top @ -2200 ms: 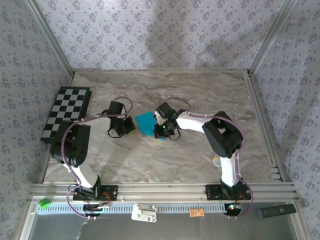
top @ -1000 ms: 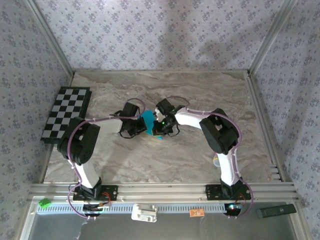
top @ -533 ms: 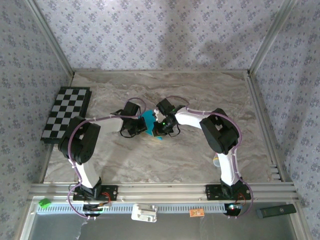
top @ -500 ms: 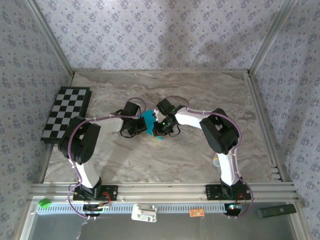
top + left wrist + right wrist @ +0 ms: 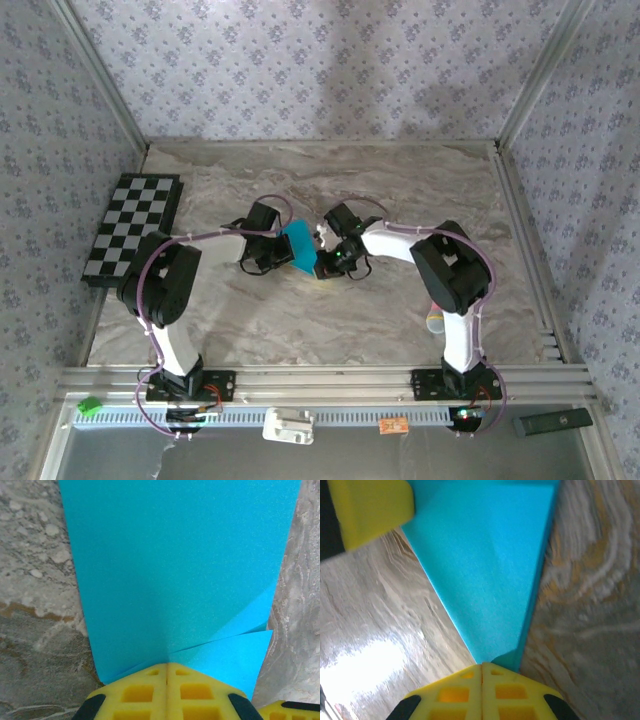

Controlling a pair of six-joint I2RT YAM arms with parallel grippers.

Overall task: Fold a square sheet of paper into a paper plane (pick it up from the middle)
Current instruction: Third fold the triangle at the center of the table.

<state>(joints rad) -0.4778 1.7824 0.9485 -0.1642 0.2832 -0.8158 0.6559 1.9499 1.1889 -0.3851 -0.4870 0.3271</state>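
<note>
The square sheet of paper is a teal-blue, creased piece held between both grippers at the table's middle. My left gripper is shut on its left edge. In the left wrist view the yellow fingertips pinch the sheet of paper at a crease, and a folded flap lies to the right. My right gripper is shut on the opposite end. In the right wrist view the paper narrows to a point at the closed gripper, with the left gripper's finger at the top left.
A black-and-white checkered board lies at the table's left side. Patterned walls enclose the marble table on three sides. An aluminium rail runs along the near edge with both arm bases.
The right gripper has shifted a little to the right. The left arm has moved toward the right gripper. Both stay shut.
</note>
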